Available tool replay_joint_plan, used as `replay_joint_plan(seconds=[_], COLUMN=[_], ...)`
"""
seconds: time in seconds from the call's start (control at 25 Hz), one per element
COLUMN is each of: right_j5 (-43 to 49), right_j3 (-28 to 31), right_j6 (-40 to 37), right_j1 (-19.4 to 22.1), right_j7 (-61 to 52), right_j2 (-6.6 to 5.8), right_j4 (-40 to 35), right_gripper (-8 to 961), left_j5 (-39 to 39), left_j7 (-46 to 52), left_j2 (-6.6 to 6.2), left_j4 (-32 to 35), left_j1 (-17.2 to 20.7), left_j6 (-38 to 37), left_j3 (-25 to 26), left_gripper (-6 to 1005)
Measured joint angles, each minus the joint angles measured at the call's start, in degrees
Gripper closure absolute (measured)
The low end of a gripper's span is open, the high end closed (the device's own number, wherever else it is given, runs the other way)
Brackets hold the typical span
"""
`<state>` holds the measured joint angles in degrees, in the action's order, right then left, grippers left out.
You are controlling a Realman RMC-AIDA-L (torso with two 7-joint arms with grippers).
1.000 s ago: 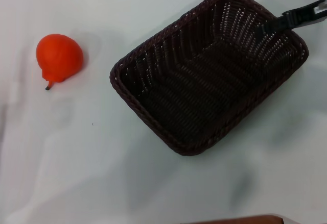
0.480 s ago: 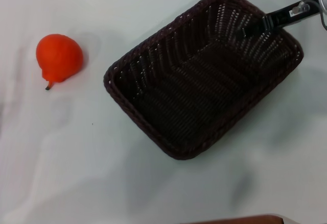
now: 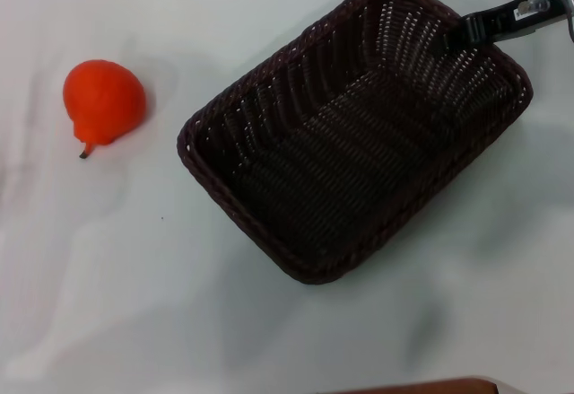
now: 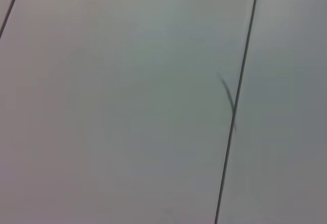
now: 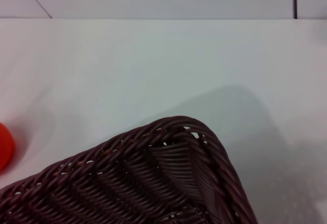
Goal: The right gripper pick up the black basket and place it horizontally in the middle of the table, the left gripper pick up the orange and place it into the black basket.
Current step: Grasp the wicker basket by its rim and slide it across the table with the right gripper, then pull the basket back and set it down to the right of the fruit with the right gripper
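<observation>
The black basket [image 3: 350,134] lies diagonally on the table [image 3: 134,277], right of the middle, and is empty. My right gripper [image 3: 466,28] reaches in from the right edge and lies over the basket's far right rim. The right wrist view shows one rounded corner of the basket [image 5: 153,183] close up. The orange [image 3: 103,102] sits on the table at the far left, well apart from the basket, its stem toward me. A sliver of it shows in the right wrist view [image 5: 4,145]. My left gripper is out of view; its wrist view shows only a pale surface with thin dark lines.
A brown edge [image 3: 421,385] shows at the table's near side. Bare table lies between the orange and the basket and in front of both.
The basket has slid a little to the left and turned slightly. My right gripper first reached farther over the basket, then drew back toward the far right rim. The orange has not moved.
</observation>
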<state>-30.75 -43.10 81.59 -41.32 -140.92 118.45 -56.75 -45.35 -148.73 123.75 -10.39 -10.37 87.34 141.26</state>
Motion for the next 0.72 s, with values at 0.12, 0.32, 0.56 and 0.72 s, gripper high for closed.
replay_joint_plan(seconds=[0.12,0.32,0.56,0.72], right_j5=[-0.03,-0.81,-8.31,-16.28], right_j3=[0.11,1.77,5.72,5.82], right_j6=[-0.03,0.23,0.01,-2.32], right_j1=[0.06,0.21,3.83,8.34], right_j7=[-0.75,-3.73,-8.58,-10.65], right_j2=[-0.2,-0.01,0.99,1.2], right_j4=[0.12,0.15,-0.08,0.17], right_gripper=[669,743,759,759], left_j5=[0.0,0.0,0.0,-0.05], left_j7=[0.06,0.79,0.9,0.91], left_j2=[-0.06,-0.05,-0.16,-0.19], left_j4=[-0.92,-2.74,-3.76,-4.9], left_j1=[-0.35,-0.7,-1.5,-1.74], left_j6=[-0.32,-0.66,-2.22,-3.84], left_j3=[0.17,0.19,0.15,0.15], left_gripper=[159,159,159,159])
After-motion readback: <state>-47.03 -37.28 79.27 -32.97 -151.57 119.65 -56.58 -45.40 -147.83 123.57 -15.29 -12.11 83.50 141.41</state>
